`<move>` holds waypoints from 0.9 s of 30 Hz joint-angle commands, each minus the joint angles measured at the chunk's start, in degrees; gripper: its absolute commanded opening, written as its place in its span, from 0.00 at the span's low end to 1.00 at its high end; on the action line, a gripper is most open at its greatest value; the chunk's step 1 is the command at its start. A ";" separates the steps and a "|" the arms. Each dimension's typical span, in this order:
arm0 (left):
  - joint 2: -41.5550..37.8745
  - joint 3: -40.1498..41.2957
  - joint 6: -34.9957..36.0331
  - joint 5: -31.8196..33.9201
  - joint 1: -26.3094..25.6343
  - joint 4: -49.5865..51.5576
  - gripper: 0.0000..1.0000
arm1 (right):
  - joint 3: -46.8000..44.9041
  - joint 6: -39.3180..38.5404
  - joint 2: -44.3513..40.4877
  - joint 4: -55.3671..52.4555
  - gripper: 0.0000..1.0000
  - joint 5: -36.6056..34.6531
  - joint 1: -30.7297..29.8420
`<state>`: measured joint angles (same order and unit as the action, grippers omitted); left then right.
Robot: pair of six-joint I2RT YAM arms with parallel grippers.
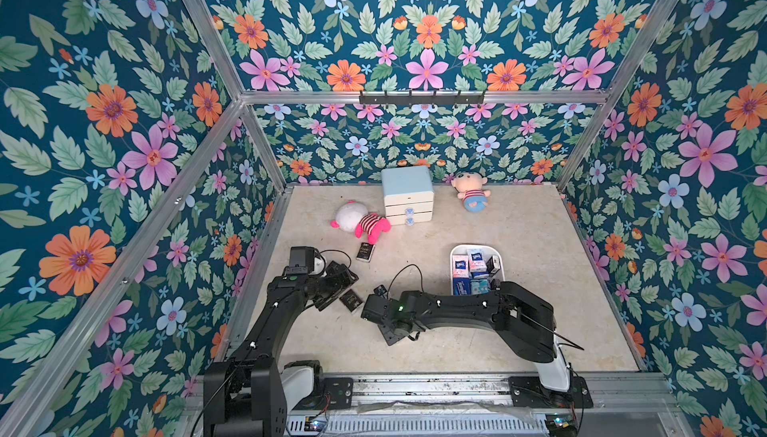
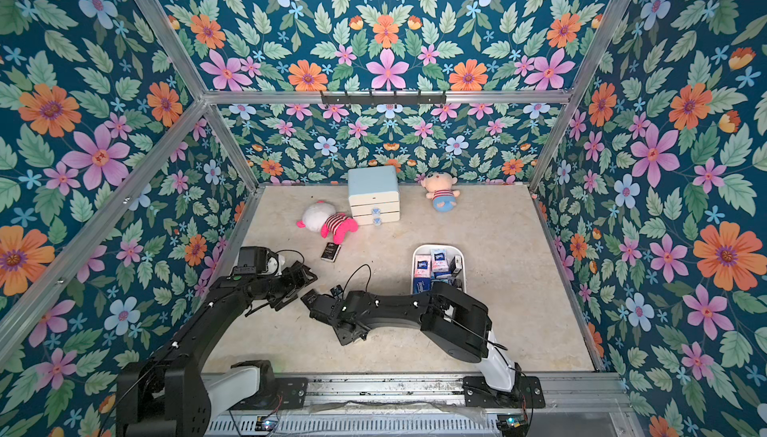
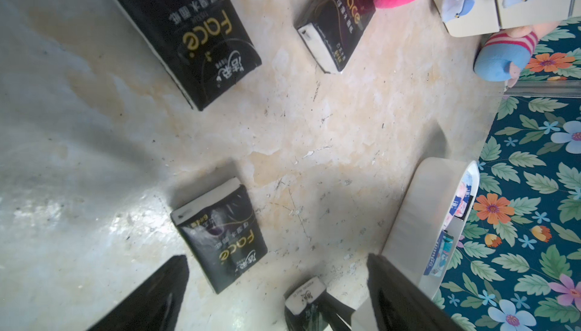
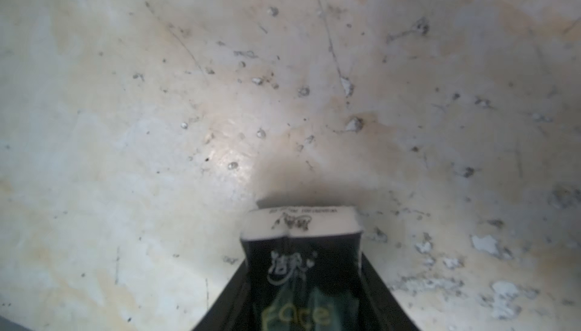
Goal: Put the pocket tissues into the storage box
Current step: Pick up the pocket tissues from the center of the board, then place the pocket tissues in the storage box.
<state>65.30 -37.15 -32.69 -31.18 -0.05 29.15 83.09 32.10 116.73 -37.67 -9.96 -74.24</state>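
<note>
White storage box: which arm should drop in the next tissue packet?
Right. The right pincer grips a black plastic-wrapped tissue packet, and the white shallow plastic storage box lies beside that arm. The left pincer is open, empty.

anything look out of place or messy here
Three black plastic-wrapped tissue packets lie scattered at different angles on the beige table, outside the white plastic tray. A fourth black packet is pinched in the right hand. Nothing looks spilled or torn.

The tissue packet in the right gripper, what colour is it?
The flat plastic packet is black with a white end; right wrist view shows it best.
</note>
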 commanded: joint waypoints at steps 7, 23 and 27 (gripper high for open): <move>-0.26 1.40 1.40 -2.44 -0.46 -0.46 0.94 | -0.81 15.47 -10.26 -5.57 0.46 -9.37 0.02; -0.80 2.69 -6.61 6.83 -16.34 -6.31 0.94 | -20.13 32.31 -32.43 -15.77 0.47 -19.32 6.71; -0.26 2.47 -6.97 6.88 -16.82 -6.39 0.94 | -27.42 30.51 -39.47 -9.97 0.47 -17.74 11.01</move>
<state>64.86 -34.50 -38.46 -25.58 -16.62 24.08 58.50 62.08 80.09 -50.85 -27.20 -64.84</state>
